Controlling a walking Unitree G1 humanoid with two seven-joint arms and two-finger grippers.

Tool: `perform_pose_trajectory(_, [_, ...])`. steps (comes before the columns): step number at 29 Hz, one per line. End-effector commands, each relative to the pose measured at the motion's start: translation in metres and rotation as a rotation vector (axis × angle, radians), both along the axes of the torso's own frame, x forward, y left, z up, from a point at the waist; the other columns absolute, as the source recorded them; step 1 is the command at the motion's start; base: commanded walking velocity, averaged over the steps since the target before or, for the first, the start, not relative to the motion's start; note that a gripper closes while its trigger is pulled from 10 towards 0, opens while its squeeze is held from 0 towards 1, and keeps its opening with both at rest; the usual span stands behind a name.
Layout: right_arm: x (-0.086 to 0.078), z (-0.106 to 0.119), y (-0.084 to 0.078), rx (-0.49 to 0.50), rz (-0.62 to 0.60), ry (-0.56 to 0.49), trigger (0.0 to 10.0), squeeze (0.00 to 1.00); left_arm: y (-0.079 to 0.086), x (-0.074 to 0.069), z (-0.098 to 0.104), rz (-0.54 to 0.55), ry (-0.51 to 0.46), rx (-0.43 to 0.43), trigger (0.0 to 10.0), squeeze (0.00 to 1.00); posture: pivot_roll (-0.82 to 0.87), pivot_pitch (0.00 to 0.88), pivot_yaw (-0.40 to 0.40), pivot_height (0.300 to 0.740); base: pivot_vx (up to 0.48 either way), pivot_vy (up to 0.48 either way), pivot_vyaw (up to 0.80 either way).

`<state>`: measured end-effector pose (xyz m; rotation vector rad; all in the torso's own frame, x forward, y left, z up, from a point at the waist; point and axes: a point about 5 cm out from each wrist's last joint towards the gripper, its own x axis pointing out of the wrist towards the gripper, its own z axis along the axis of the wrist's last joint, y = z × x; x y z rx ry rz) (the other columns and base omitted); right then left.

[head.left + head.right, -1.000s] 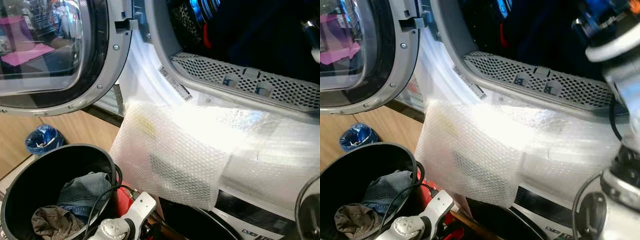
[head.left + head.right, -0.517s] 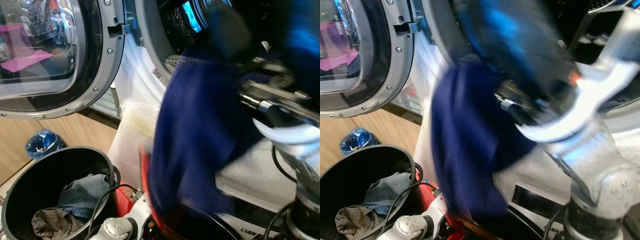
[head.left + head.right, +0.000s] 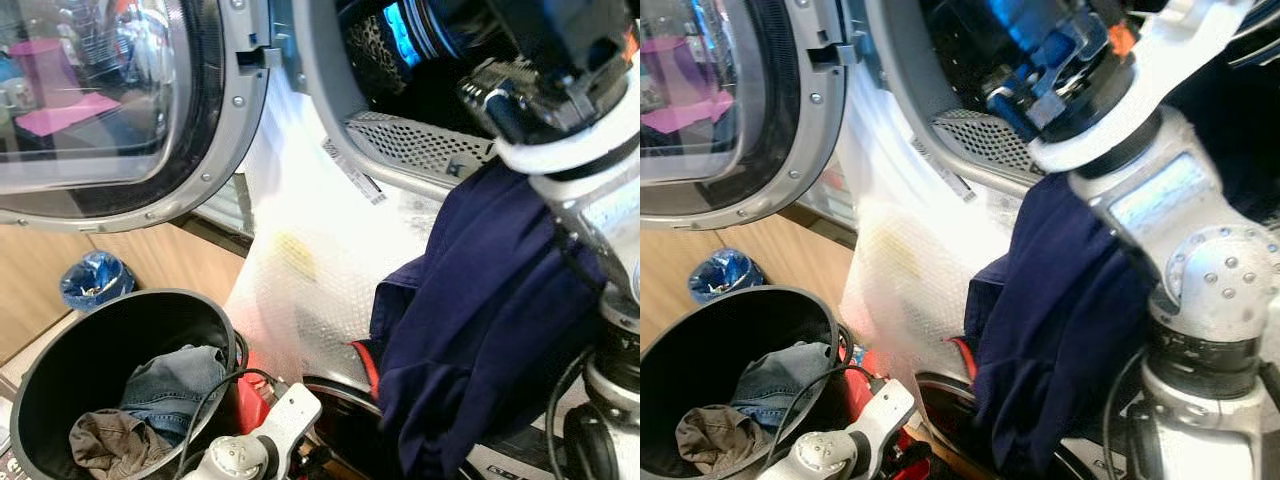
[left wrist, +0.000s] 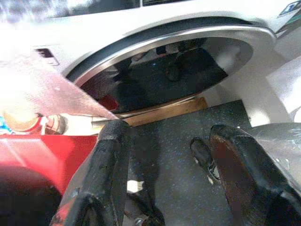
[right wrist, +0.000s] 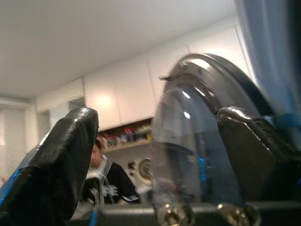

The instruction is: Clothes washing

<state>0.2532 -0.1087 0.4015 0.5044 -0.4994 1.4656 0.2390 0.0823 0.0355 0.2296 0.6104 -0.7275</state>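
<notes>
The washer's round door [image 3: 100, 100] stands open to the left of the drum opening [image 3: 400, 50]. A navy blue garment [image 3: 480, 320] with a red trim hangs from the drum's lip, under my raised right forearm [image 3: 1140, 190]. My right gripper [image 5: 157, 117] is open with nothing between its fingers; blue cloth shows beside one finger [image 5: 254, 141]. A black bin [image 3: 60, 345] at the lower left holds blue jeans [image 3: 170, 385] and a brown garment [image 3: 110, 445]. My left gripper [image 4: 169, 132] is open and low, by the bin.
Bubble wrap [image 3: 300, 280] covers the machine's front below the drum. A blue bag [image 3: 95, 280] lies on the wooden floor at the left. A lower machine's round door [image 4: 178, 70] and something red [image 4: 33, 155] are near the left gripper. A person [image 5: 106, 183] shows beyond the right gripper.
My right arm has swung out of the drum into view, bringing the navy garment. The garment now hangs down over the bubble wrap. The bin and left arm have kept their places.
</notes>
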Motion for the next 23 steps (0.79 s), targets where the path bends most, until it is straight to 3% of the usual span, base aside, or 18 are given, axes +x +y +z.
perform_pose_trajectory(1, [-0.002,-0.004,-0.009,-0.07,-0.058,-0.078,10.0,0.0,0.0,-0.005,-0.002,-0.027,0.0,-0.003,10.0,0.0,-0.09,0.063,0.002,0.74,0.0,0.0,0.0])
perform_pose_trajectory(3, [-0.014,-0.014,-0.024,-0.173,-0.106,-0.191,10.0,0.0,0.001,-0.006,-0.003,-0.028,0.003,0.002,10.0,0.0,-0.09,0.063,0.002,0.74,0.0,0.0,0.0])
perform_pose_trajectory(4, [-0.014,-0.014,-0.024,-0.173,-0.106,-0.191,10.0,0.0,0.001,-0.006,-0.003,-0.028,0.003,0.002,10.0,0.0,-0.09,0.063,0.002,0.74,0.0,0.0,0.0])
perform_pose_trajectory(5, [-0.025,-0.016,-0.042,-0.195,-0.156,-0.218,10.0,0.0,0.003,-0.007,-0.006,-0.022,0.007,0.009,10.0,0.0,-0.12,0.072,-0.008,0.74,0.0,0.0,0.0])
perform_pose_trajectory(8, [-0.06,-0.033,-0.051,-0.301,-0.054,-0.222,10.0,0.0,0.003,-0.007,-0.008,-0.02,0.011,0.011,10.0,0.0,-0.12,0.073,-0.012,0.74,0.0,0.0,0.0])
perform_pose_trajectory(9, [-0.071,-0.044,-0.049,-0.363,-0.004,-0.191,10.0,0.0,0.003,-0.006,-0.008,-0.022,0.012,0.012,10.0,0.0,-0.13,0.081,-0.009,0.74,0.0,0.0,0.0])
perform_pose_trajectory(14, [-0.086,-0.074,-0.047,-0.445,0.11,-0.055,10.0,0.0,0.003,-0.006,-0.009,-0.033,0.015,0.014,10.0,0.0,-0.16,0.088,-0.013,0.74,0.0,0.0,0.0])
perform_pose_trajectory(15, [-0.09,-0.097,-0.05,-0.501,0.128,0.028,10.0,0.0,0.002,-0.006,-0.011,-0.036,0.017,0.018,10.0,0.0,-0.17,0.089,-0.019,0.74,0.0,0.0,0.0])
perform_pose_trajectory(17, [-0.095,-0.115,-0.052,-0.551,0.144,0.103,10.0,0.0,0.003,-0.006,-0.011,-0.037,0.017,0.019,10.0,0.0,-0.17,0.098,-0.021,0.74,0.0,0.0,0.0])
perform_pose_trajectory(18, [-0.102,-0.154,-0.055,-0.691,0.164,0.231,10.0,0.58,0.003,-0.005,-0.011,-0.035,0.016,0.019,10.0,0.0,-0.17,0.098,-0.021,0.74,0.0,0.0,0.0])
perform_pose_trajectory(19, [-0.107,-0.185,-0.06,-0.813,0.15,0.308,10.0,1.0,0.003,-0.004,-0.011,-0.03,0.015,0.021,10.0,0.0,-0.16,0.108,-0.022,0.74,0.0,0.0,0.0])
perform_pose_trajectory(20, [-0.108,-0.195,-0.062,-0.853,0.131,0.328,10.0,1.0,0.004,-0.004,-0.011,-0.027,0.015,0.021,10.0,0.0,-0.16,0.108,-0.022,0.74,0.0,0.0,0.0])
perform_pose_trajectory(21, [-0.099,-0.207,-0.067,-0.817,0.008,0.415,10.0,1.0,0.004,-0.004,-0.011,-0.023,0.014,0.024,10.0,0.0,-0.16,0.113,-0.021,0.74,0.0,0.0,0.0])
perform_pose_trajectory(23, [-0.096,-0.209,-0.068,-0.795,-0.03,0.443,10.0,1.0,0.005,-0.004,-0.011,-0.023,0.014,0.025,10.0,0.0,-0.16,0.113,-0.021,0.74,0.0,0.0,0.0])
